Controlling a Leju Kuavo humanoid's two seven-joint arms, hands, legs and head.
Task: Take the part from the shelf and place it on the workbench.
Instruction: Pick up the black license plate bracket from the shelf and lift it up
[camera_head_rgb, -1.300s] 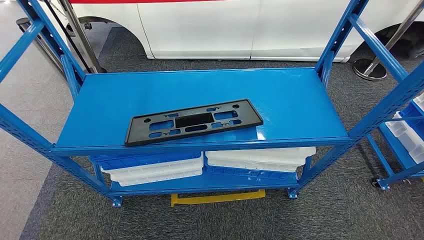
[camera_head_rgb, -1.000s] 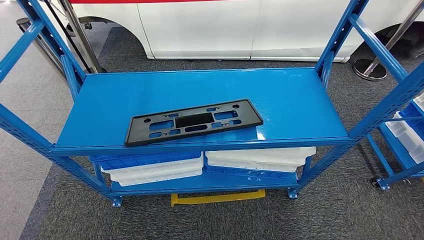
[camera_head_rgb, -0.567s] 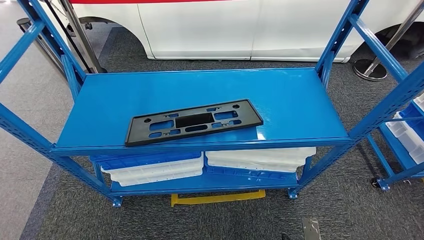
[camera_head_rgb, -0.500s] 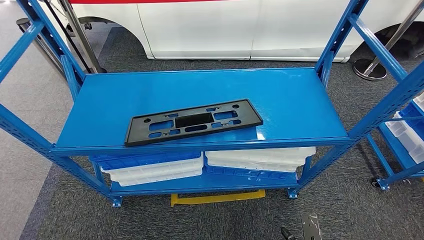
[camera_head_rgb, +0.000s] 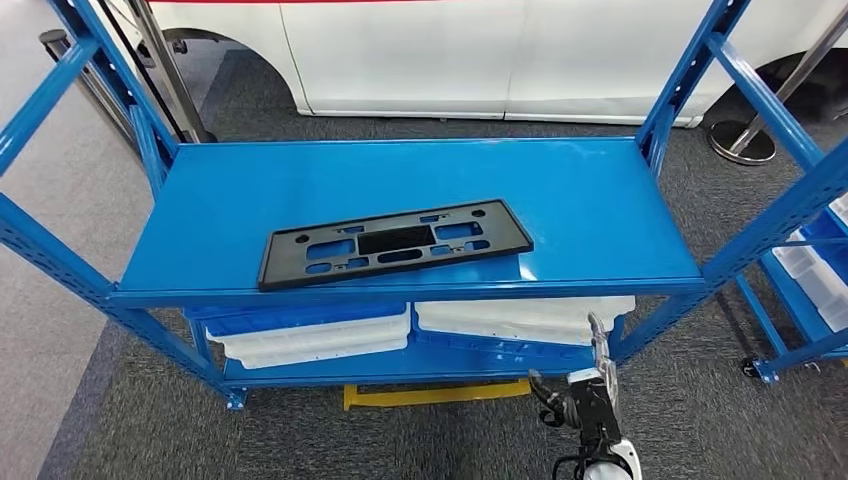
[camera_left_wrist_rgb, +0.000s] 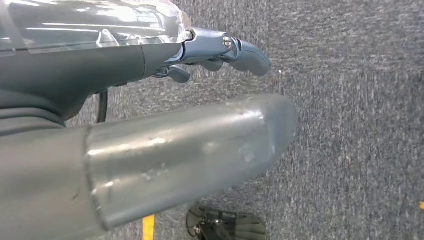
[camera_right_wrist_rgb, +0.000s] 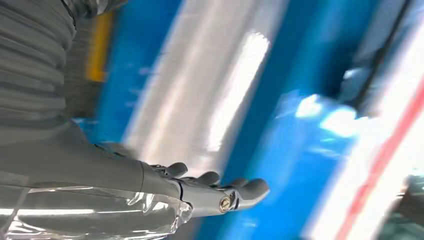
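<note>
Grey carpet (camera_head_rgb: 300, 440), blue shelf (camera_head_rgb: 600, 200) bearing black part (camera_head_rgb: 395, 243), right robot hand (camera_head_rgb: 580, 395) empty, fingers apart.

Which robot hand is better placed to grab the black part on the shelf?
Probably the right robot hand. It is raised in front of the blue shelf, empty, below the black part. The left robot hand hangs over the carpet floor, holding nothing.

Looks like a car workshop or assembly floor: blue steel shelf rack (camera_head_rgb: 420, 290) on grey carpet tile (camera_head_rgb: 700, 420), white vehicle body (camera_head_rgb: 420, 60) parked behind its far edge, stacked blue-white plastic trays (camera_head_rgb: 310, 335) on lower level, yellow floor marking (camera_head_rgb: 430, 395).
</note>
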